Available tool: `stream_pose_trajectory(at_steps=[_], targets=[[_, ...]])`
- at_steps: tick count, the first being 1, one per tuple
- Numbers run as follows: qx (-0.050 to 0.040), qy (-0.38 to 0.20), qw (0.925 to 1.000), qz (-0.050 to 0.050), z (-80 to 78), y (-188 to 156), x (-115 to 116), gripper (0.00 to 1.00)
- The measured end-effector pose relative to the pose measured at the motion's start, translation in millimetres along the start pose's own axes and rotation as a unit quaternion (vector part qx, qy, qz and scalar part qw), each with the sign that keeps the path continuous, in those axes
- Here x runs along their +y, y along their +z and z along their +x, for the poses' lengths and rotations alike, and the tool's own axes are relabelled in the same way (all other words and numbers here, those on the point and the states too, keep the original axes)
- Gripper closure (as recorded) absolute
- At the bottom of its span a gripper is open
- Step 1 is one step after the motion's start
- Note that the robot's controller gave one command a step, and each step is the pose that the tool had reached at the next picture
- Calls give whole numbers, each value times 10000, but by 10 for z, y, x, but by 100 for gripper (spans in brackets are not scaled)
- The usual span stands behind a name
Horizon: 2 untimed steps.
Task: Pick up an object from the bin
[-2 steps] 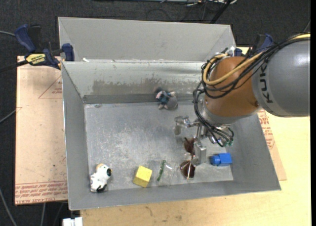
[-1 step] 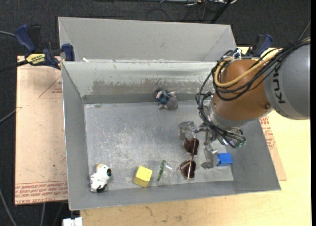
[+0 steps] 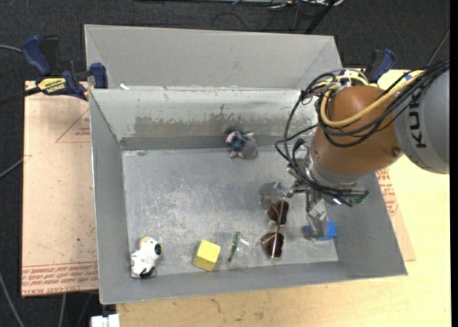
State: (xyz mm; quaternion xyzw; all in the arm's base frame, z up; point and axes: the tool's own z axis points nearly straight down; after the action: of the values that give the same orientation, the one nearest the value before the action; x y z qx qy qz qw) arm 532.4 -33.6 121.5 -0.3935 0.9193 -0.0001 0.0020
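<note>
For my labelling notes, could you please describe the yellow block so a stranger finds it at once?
Look along the near wall of the grey metal bin. The small yellow cube-shaped block lies on the floor there, between a white-and-black toy animal and a thin green stick; it alone is yellow and boxy.

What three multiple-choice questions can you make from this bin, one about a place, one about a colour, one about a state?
1. Where is the yellow block?
A) against the back wall
B) near the front wall, between the white toy and the green stick
C) in the far right corner

2. What colour are the lenses of the sunglasses?
A) blue
B) yellow
C) brown

3. How is the white toy placed?
A) lying on the floor of the bin
B) lifted in the air
C) stacked on the block

Answers:
1 B, it sits between those two along the front wall.
2 C, both lenses look dark brown.
3 A, it rests on the floor, apart from the block.
</note>
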Motion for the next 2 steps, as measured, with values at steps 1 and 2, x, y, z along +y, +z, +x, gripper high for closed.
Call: stream_pose_trajectory(at_steps=[1,2], targets=[[7,-921,9957,-13,203,502,341,0],[-6,-3371,9415,0,-259,509,-185,100]])
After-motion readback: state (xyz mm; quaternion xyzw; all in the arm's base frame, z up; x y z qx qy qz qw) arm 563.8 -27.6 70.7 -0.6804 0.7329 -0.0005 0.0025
